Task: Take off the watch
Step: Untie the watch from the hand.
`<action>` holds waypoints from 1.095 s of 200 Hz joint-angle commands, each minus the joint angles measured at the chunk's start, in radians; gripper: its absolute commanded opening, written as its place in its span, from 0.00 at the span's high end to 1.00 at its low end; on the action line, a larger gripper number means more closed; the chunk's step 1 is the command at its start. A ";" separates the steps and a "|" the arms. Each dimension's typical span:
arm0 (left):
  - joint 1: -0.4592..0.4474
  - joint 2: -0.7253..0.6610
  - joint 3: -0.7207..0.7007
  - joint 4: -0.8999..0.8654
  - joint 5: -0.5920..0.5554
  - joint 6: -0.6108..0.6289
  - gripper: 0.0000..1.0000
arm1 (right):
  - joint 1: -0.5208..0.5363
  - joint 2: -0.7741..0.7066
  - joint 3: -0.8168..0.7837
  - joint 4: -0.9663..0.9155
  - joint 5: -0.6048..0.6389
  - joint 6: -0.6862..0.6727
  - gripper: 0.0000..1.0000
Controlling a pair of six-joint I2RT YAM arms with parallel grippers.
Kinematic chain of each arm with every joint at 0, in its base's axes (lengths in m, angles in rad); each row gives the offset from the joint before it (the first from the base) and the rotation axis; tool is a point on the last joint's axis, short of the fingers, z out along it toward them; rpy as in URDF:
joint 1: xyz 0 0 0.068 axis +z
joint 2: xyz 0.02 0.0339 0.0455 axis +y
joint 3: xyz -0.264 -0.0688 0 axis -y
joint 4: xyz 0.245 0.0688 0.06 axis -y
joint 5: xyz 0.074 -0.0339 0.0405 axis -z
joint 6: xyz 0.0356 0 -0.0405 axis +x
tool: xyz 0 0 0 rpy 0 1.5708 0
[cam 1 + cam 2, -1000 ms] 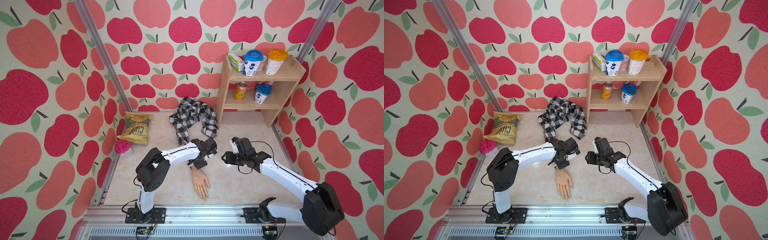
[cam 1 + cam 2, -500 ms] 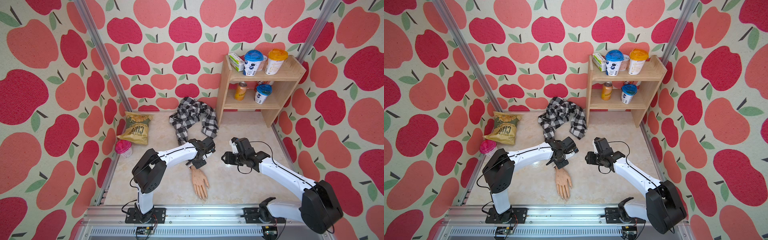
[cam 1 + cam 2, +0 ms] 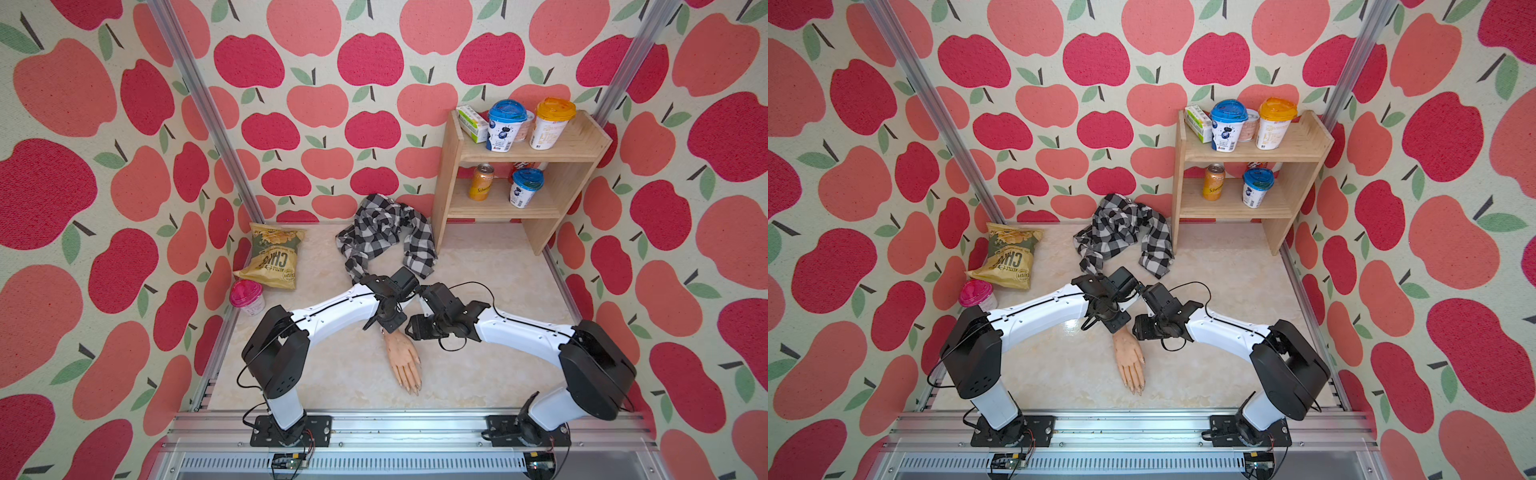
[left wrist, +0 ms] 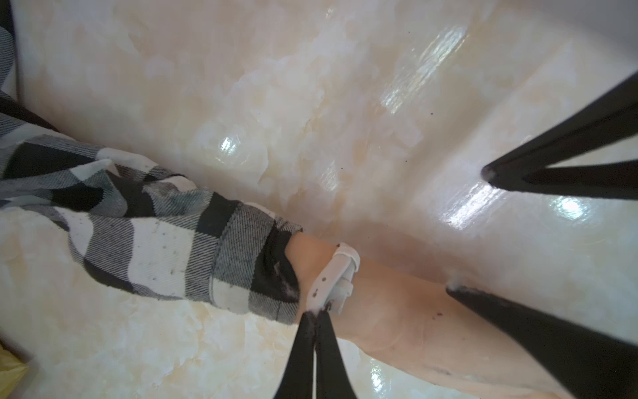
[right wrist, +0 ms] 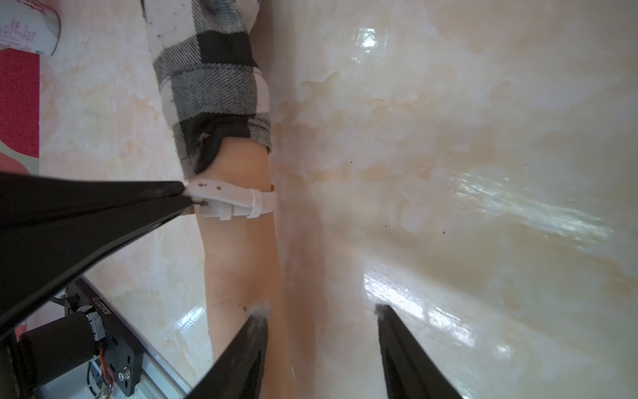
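Watch sits on the wrist, at 12 o'clock of the doll hand. It looks light, with a soft, bendy strap; grab the loose strap end. Left pincer is now pinched shut on that end. Right pincer, jaws apart, has come closer from 3 o'clock.

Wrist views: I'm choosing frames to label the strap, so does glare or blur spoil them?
Left wrist view: the watch strap is sharp, glare patches lie only on the glossy table, edges look soft. Right wrist view: the strap is crisp too, with streaked glare on the table well beside it.
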State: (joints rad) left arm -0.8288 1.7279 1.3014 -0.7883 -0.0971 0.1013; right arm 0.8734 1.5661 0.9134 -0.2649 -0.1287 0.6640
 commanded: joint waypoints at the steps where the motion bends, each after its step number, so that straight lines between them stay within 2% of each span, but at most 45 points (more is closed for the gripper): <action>1: -0.004 -0.007 -0.024 0.039 0.010 -0.029 1.00 | 0.012 0.021 0.074 0.043 -0.005 -0.018 0.45; 20: 0.003 -0.012 -0.047 0.056 0.016 -0.056 1.00 | 0.010 0.061 0.108 0.049 -0.044 -0.032 0.46; 59: 0.007 -0.007 -0.084 0.079 0.028 -0.169 1.00 | 0.013 0.120 0.080 0.191 -0.189 0.066 0.47; 77: 0.007 -0.010 -0.113 0.100 0.035 -0.210 1.00 | 0.036 0.138 0.072 0.219 -0.216 0.078 0.46; 117: 0.025 -0.038 -0.152 0.144 0.064 -0.261 1.00 | 0.076 0.196 0.119 0.196 -0.228 0.069 0.45; 155: 0.031 -0.074 -0.196 0.187 0.085 -0.298 1.00 | 0.081 0.260 0.117 0.265 -0.276 0.120 0.46; 219: 0.043 -0.150 -0.261 0.262 0.120 -0.348 1.00 | 0.087 0.313 0.141 0.254 -0.201 0.173 0.49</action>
State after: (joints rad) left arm -0.7734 1.6077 1.0737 -0.6376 -0.0757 -0.2134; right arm 0.9100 1.8107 1.0183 -0.0677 -0.3355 0.7937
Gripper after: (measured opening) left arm 0.045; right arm 0.517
